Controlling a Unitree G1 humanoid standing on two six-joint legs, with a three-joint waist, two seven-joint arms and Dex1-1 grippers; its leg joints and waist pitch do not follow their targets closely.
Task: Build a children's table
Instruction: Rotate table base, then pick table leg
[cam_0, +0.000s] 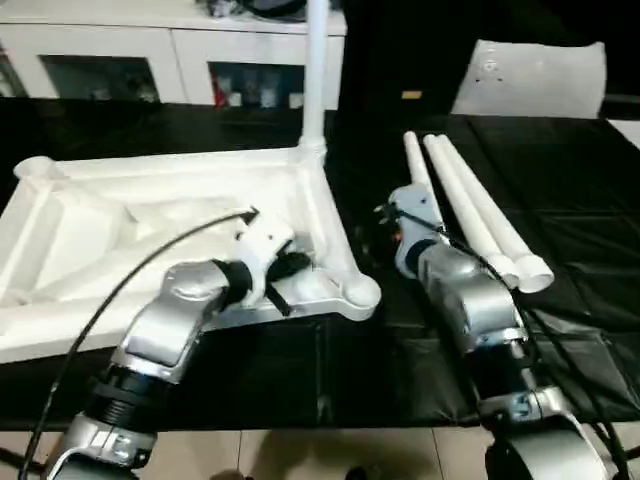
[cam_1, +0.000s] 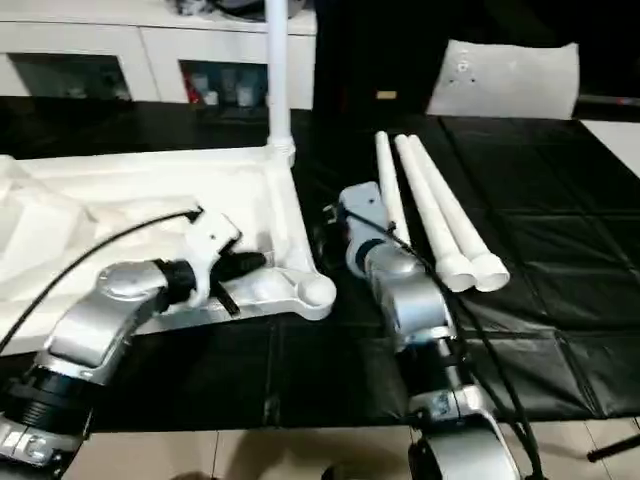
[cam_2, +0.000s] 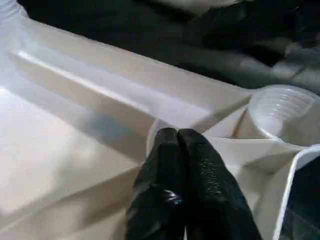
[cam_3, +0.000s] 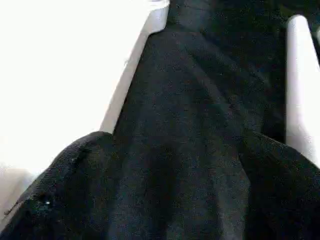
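Observation:
The children's table top (cam_0: 150, 215) lies upside down on the black cloth, its ribs facing up. One white leg (cam_0: 316, 70) stands upright in the far right corner socket. Three more legs (cam_0: 480, 215) lie side by side to the right. My left gripper (cam_2: 176, 136) is shut with nothing in it, and its tips rest against a rib inside the top, close to the near right corner socket (cam_2: 282, 107). My right gripper (cam_3: 170, 165) stands wide open over the cloth, between the table top's right edge and the nearest lying leg (cam_3: 300, 80).
White cabinets with glass doors (cam_0: 110, 60) line the back. A flat white panel (cam_0: 530, 75) leans at the back right. The black cloth (cam_0: 560, 300) covers the work surface up to its front edge, with the floor (cam_0: 330, 455) below.

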